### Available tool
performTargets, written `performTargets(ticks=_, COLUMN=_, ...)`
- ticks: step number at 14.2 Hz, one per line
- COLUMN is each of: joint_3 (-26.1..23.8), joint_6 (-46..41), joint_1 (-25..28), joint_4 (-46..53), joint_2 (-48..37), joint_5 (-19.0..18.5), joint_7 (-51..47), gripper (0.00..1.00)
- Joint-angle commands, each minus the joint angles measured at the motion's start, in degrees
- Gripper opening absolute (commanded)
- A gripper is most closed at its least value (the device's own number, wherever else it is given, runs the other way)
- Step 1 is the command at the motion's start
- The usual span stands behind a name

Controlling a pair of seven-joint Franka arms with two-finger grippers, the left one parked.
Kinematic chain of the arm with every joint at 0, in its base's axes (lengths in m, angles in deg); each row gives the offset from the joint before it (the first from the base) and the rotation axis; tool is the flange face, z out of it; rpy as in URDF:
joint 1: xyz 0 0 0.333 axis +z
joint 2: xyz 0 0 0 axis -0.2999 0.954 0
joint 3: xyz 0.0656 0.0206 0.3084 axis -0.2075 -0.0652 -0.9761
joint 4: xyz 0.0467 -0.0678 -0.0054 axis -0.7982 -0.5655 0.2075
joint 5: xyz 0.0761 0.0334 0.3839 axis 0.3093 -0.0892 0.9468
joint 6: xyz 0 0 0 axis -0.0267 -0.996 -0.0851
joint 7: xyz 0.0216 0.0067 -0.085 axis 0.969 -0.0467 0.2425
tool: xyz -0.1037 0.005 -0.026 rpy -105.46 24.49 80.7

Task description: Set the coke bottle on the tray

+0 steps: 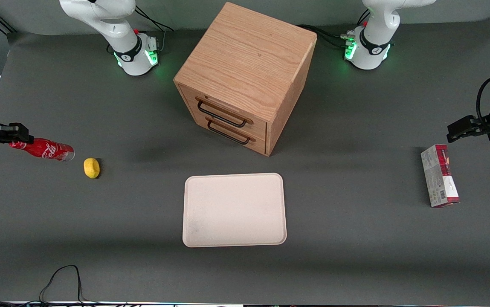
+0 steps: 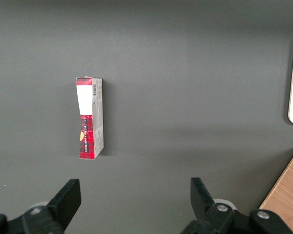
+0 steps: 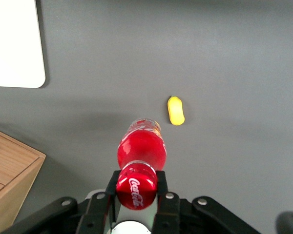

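Observation:
The coke bottle point(image 1: 44, 150), red with white script and a clear base, is held at its capped neck by my right gripper point(image 1: 19, 137) at the working arm's end of the table. It seems lifted off the table, its base pointing toward the tray. In the right wrist view the gripper point(image 3: 136, 184) is shut on the bottle's red cap point(image 3: 136, 186), and the bottle's body point(image 3: 142, 146) points away from the camera. The cream-pink tray point(image 1: 234, 209) lies flat, nearer the front camera than the wooden cabinet; one corner point(image 3: 14, 48) shows in the right wrist view.
A small yellow rounded object point(image 1: 91, 167) lies close beside the bottle's base, also in the right wrist view point(image 3: 176, 110). A wooden two-drawer cabinet point(image 1: 245, 76) stands mid-table. A red-and-white carton point(image 1: 439, 181) lies toward the parked arm's end. Cables point(image 1: 63, 281) run along the table's near edge.

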Motion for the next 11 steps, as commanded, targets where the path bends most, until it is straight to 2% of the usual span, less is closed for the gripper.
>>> performTargets(ticks=1, joint_3=-1.7, joint_6=-1.8, joint_1=0.8, joint_4=4.9, joint_2=4.1, joint_5=0.0, joint_7=-5.3, gripper=0.0)
performTargets(ticks=5, joint_3=-9.4, joint_6=-1.5, joint_1=0.8, joint_4=14.4, joint_2=13.5, joint_5=-0.3, joint_7=-19.4, gripper=0.0)
performTargets(ticks=7, joint_3=-13.7, joint_6=1.4, joint_1=1.5, joint_4=18.1, joint_2=18.5, joint_5=-0.4, joint_7=-28.4, gripper=0.0)
performTargets(ticks=9, joint_3=-14.1, joint_6=6.8, joint_1=5.2, joint_4=18.7, joint_2=21.2, joint_5=-0.6, joint_7=-37.8, gripper=0.0)
performTargets(ticks=11, joint_3=-14.0, joint_6=11.8, joint_1=8.9, joint_4=19.2, joint_2=24.3, joint_5=-1.1, joint_7=-42.5, gripper=0.0)
